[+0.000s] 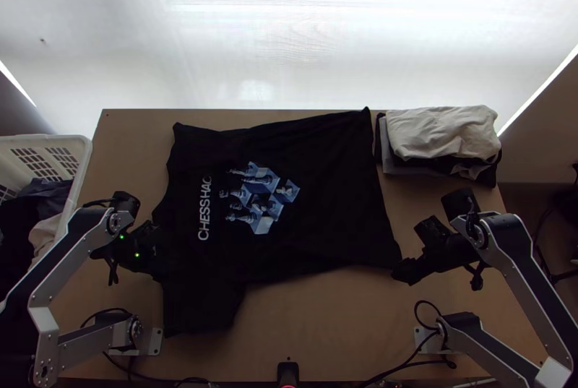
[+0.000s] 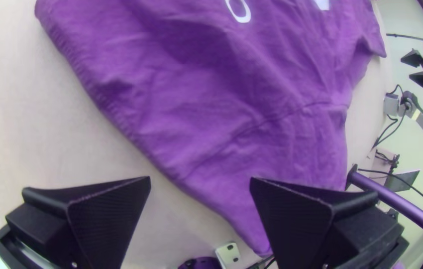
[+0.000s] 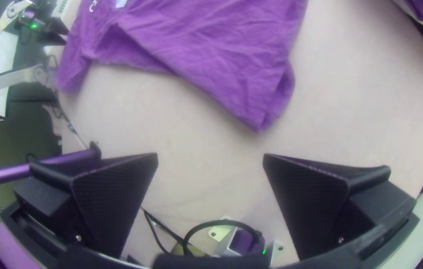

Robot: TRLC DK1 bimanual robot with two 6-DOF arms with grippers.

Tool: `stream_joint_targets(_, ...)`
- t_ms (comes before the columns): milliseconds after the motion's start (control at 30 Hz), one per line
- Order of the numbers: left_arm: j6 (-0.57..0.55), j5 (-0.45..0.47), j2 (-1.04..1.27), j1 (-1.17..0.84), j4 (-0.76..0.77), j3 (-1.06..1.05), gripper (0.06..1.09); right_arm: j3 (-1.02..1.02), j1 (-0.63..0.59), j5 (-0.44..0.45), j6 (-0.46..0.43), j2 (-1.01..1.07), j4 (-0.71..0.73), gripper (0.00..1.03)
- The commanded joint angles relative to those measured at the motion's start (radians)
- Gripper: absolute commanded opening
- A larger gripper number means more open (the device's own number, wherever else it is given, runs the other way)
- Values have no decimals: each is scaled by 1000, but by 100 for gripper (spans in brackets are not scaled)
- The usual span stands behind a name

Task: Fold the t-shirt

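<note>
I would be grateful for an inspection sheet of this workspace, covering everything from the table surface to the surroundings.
Surface: light wooden table, small dark hole near its far left corner.
Job's things: t-shirt spread unfolded, somewhat wrinkled, print up, collar end to the top view's left.
Clutter: stack of cloths at the far right, a pale one on top; white basket with clothes at the left.
Grippers: left gripper open at the collar end; right gripper open near the near hem corner.
Cables: black cables by the arms' bases.
Surroundings: bright pale backdrop beyond the far edge.
</note>
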Motion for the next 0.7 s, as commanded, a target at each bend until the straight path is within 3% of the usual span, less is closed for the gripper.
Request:
stream_joint_targets(0,5,24,75,-8,53,-4,94,-1,4,0,1,4,-3,98)
stream_joint_targets(67,5,50,87,-8,59,-4,84,-3,3,2,1,4,-3,98)
stream_joint_targets(133,5,65,102,-8,72,-5,65,-4,3,2,1,4,-3,98)
stream_joint_targets(233,14,134,136,4,99,-4,12,-7,1,0,-3,7,-8,98)
stream_joint_targets(667,28,133,125,24,148,-1,9,-55,10,3,-66,188,147,98)
